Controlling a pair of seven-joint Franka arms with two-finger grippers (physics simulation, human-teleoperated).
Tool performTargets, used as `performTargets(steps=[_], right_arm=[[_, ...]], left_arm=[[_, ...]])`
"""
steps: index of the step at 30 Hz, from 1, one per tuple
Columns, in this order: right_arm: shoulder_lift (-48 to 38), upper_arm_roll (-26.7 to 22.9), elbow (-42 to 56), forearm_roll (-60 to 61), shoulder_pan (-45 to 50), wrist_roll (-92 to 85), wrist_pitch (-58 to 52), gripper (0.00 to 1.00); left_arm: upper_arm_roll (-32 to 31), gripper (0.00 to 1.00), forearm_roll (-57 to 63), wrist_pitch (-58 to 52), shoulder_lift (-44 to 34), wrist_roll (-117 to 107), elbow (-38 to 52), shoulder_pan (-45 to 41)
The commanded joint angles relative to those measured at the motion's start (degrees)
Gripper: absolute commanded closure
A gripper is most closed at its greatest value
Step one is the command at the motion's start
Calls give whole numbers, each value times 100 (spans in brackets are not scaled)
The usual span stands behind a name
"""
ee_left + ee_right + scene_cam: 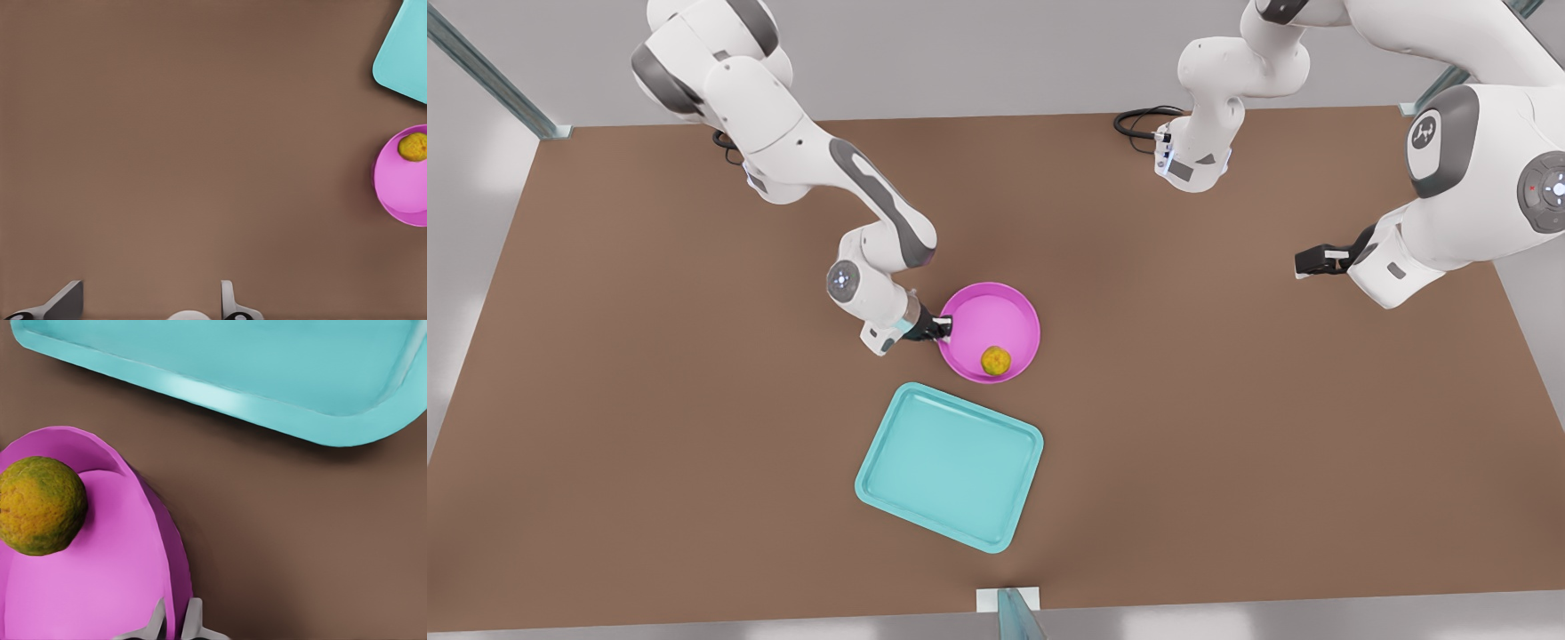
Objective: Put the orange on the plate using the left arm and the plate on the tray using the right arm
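Brown matte counter [1227,462]: flat, wide, bordered by a pale grey floor; metal frame posts stand at its near edge and its far corners.

Teal-turquoise rectangular tray with rounded corners and low raised rim [950,466]: lies flat near the counter's near edge, slightly rotated, nothing in it. Seen close in the right wrist view [267,367] and at a corner of the left wrist view [405,53].

Round bright pink-magenta shallow plate with raised rim [983,322]: rests on the counter just beyond the tray, apart from it. Contents: one small round yellow-orange fruit with greenish mottling [996,360], sitting inside the plate against the rim nearest the tray; also seen in the wrist views [40,505] [413,147].

Right gripper [941,331]: black, at the plate's edge on the front view's left; in the right wrist view its fingers [157,623] are clamped on the plate's rim [175,547], one inside and one outside.

Left gripper [1303,263]: black, on the front view's right, well apart from plate and tray, above bare counter; its fingers [63,301] stand spread wide, holding nothing. This arm waits.

Black cable [1138,120]: coiled at the far edge by an arm base.
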Motion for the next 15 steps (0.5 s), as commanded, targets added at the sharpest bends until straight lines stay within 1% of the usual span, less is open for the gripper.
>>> performTargets(steps=[1,3,4,5,7,10,12,13,15], right_arm=[[-62,29,36,-20,-58,-35,-26,79],[-62,530,220,-20,-673,-35,-79,79],[-53,556,431,-20,-822,-35,-263,79],[-27,556,624,-11,-946,-36,-378,79],[333,539,1468,-20,-1429,-44,-764,79],[1361,495,3050,-90,-1816,-71,-1336,79],[1783,310,3639,-161,-1851,-281,-1529,79],[1915,231,3824,-169,-1851,-326,-1582,79],[2074,231,4000,-248,-1842,-378,-1582,79]], left_arm=[[1,0,6,7,-1,21,2,0],[1,0,6,7,-1,21,2,0],[1,0,6,7,-1,21,2,0],[1,0,6,7,-1,21,2,0],[1,0,6,7,-10,21,2,0],[0,0,6,-2,-10,21,-6,0],[1,0,6,-2,-10,21,-6,0],[1,0,6,-2,-10,21,-6,0],[1,0,6,-2,-19,21,-15,0]])
